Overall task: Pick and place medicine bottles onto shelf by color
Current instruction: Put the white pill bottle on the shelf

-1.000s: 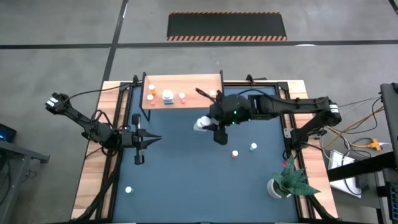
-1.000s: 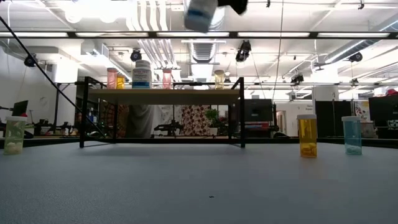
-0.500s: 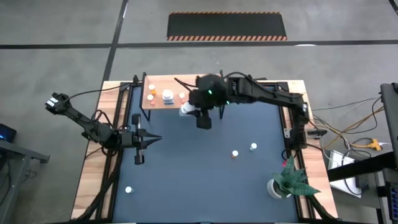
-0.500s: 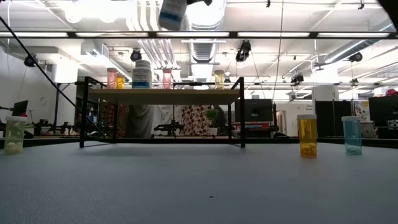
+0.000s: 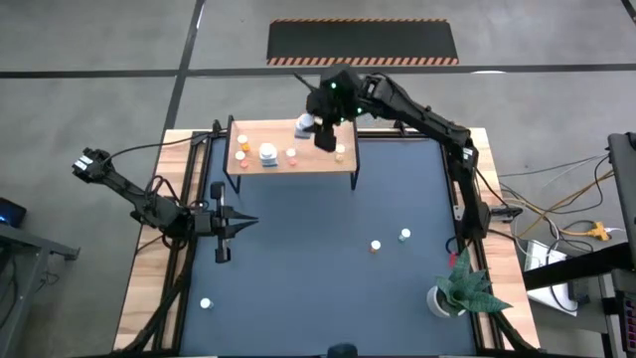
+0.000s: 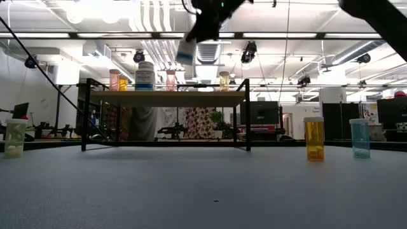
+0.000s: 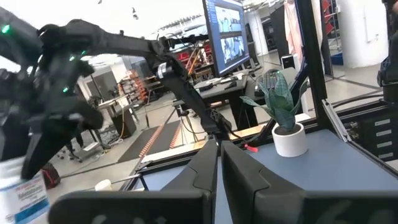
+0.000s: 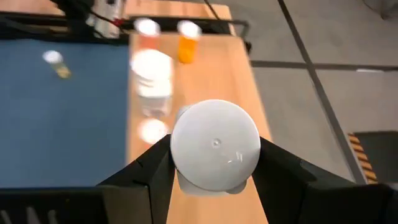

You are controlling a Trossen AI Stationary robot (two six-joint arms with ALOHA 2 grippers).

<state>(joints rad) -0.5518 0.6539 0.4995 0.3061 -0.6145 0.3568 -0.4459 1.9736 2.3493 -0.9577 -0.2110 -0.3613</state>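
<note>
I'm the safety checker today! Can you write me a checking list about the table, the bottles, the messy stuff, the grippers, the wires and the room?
Surface: dark mat inside a wooden border.
Job's things: shelf at the far edge carries five bottles; three loose bottles on the mat: orange bottle, bluish bottle, pale bottle.
Clutter: potted plant at the near right corner.
Grippers: right gripper above the shelf, shut on a large white bottle; left gripper shut, waiting over the mat's left side.
Cables: loose wires on the floor to the right.
Surroundings: striped floor mat beyond the table.
</note>
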